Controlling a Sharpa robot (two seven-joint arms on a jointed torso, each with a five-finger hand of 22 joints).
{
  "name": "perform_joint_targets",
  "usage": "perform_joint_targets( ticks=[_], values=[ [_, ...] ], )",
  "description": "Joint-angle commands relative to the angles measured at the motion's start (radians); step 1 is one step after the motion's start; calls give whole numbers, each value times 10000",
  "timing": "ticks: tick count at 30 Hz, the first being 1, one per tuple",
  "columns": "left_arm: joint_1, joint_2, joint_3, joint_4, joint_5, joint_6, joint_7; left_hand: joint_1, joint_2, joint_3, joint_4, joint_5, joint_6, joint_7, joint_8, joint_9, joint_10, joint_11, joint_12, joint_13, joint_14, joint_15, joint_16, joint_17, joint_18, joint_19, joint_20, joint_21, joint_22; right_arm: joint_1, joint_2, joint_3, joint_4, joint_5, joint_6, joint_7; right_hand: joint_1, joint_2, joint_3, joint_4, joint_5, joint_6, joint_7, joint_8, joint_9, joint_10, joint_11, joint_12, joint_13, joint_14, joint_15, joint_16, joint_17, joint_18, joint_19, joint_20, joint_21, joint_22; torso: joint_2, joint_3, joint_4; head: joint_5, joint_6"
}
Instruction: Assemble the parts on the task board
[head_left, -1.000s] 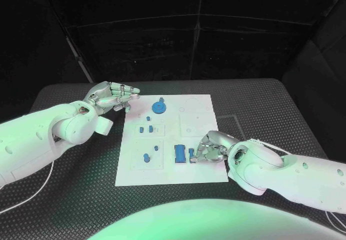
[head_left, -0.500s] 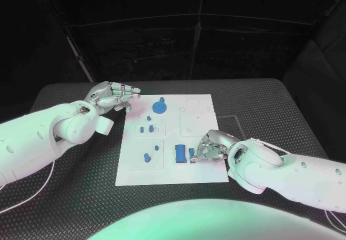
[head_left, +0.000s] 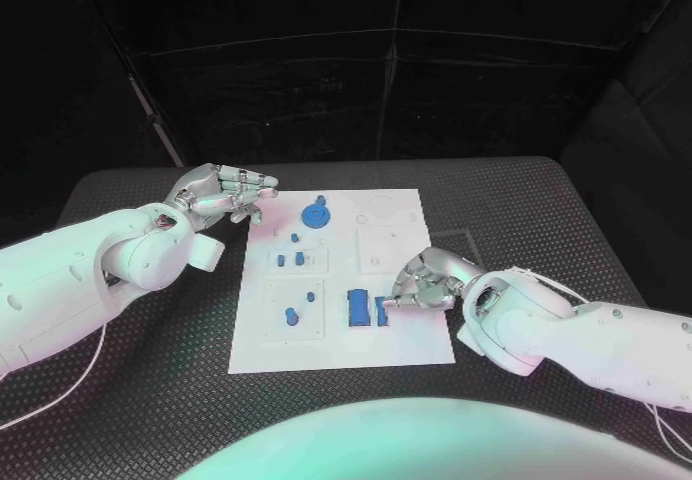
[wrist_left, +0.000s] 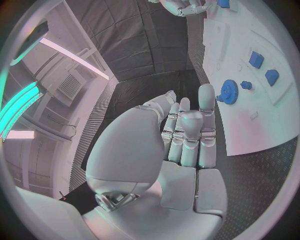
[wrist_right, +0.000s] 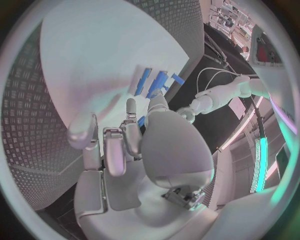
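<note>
The white task board (head_left: 404, 335) lies mid-table. On it are a blue gear (head_left: 316, 212), several small blue parts (head_left: 299, 258), a blue block (head_left: 358, 305) and a narrow blue part (head_left: 382, 308) beside that block. My right hand (head_left: 426, 282) is over the board's near right area, fingers curled down, fingertips at the narrow part. Whether they grip it is hidden. In the right wrist view the right hand (wrist_right: 131, 145) has its thumb spread, with blue parts (wrist_right: 157, 84) beyond. My left hand (head_left: 224, 192) hovers off the board's far left corner, fingers curled in, holding nothing; the left wrist view shows the gear (wrist_left: 227, 92) past the left hand (wrist_left: 181, 145).
The black ribbed table (head_left: 562, 220) surrounds the board with free room on every side. A dark curtain closes off the far side. The board's far right squares (head_left: 389, 245) hold no blue parts.
My right hand has shifted slightly toward the far side, with the wrist turned, fingertips still at the narrow blue part. The left hand has stayed where it was.
</note>
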Motion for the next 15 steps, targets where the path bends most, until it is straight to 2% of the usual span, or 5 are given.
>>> perform_joint_targets(
  ticks=[1, 4, 8, 12, 15],
  values=[
    [12, 23, 8, 10, 356, -165, 268, -140, -14, -53, 2, -1, -59, -14, -16, 0, -88, 5, 59, 14, -584, 14, -934, -1228, 100, -221, 14, -265, -148, 253, 33, 126, -550, 3512, -354, 2795, 215, 205, -6, -23, 161, -331, 98, -180, -59, -600, 82, -1034, -835, 630, 135, -527, 811, 330, -635, 62, -761, -1032, -138, -75, 6, -68, 77],
    [-1, 32, 7, -15, 626, -378, 498, -260, -52, -198, 52, -8, -65, -4, 4, 0, -104, 63, 142, 31, -1591, 86, -2137, -2176, 79, -883, 95, -926, -512, 634, 238, 204, -1329, 5590, -245, 4226, 780, 462, 60, -262, 423, -877, 373, -557, -210, -2509, 319, -4139, -3248, -231, 335, -2425, -1728, 838, -2463, 236, -3068, -3872, -267, -125, -31, -97, 246],
    [-30, 81, 7, -135, 993, -729, 942, -381, -40, -374, 204, -6, 39, -54, 81, 10, 230, 63, 368, 97, -3143, 354, -4059, -3021, -10, -2339, 348, -2343, -1364, 1160, 701, 251, -2488, 7713, 102, 5725, 1822, 829, 313, -685, 137, -1237, 704, -1020, -535, -4154, 656, -6400, -5048, -2448, 694, -6665, -6272, 834, -3412, 560, -4528, -4840, -420, -167, -48, -123, 524],
    [-78, 270, 2, -447, 1580, -1177, 1559, -321, -21, -465, 328, -12, 56, -85, 91, -1, 259, 132, 209, 2, -3412, 646, -6011, -3903, 39, -3044, 738, -3584, -2379, 1536, 1290, 273, -3684, 8931, 589, 6746, 2493, 1084, 408, -772, -287, -1071, 790, -1431, -984, -4570, 987, -8553, -7340, -3976, 1128, -8951, -7506, 725, -4518, 988, -6203, -5813, -562, -175, -22, -117, 787],
    [-124, 588, 0, -855, 1981, -1445, 1959, -280, -29, -587, 411, -12, -181, -62, -74, -18, -86, 336, -242, -108, -3775, 1029, -7450, -4574, 78, -3873, 1105, -4666, -3278, 1670, 1751, 283, -4515, 9424, 861, 7234, 2708, 1159, 361, -747, -405, -895, 876, -1845, -1359, -4191, 1157, -9629, -8926, -4698, 1474, -10523, -8661, 670, -5060, 1344, -7315, -6499, -655, -175, 76, -141, 1093]
  ],
)
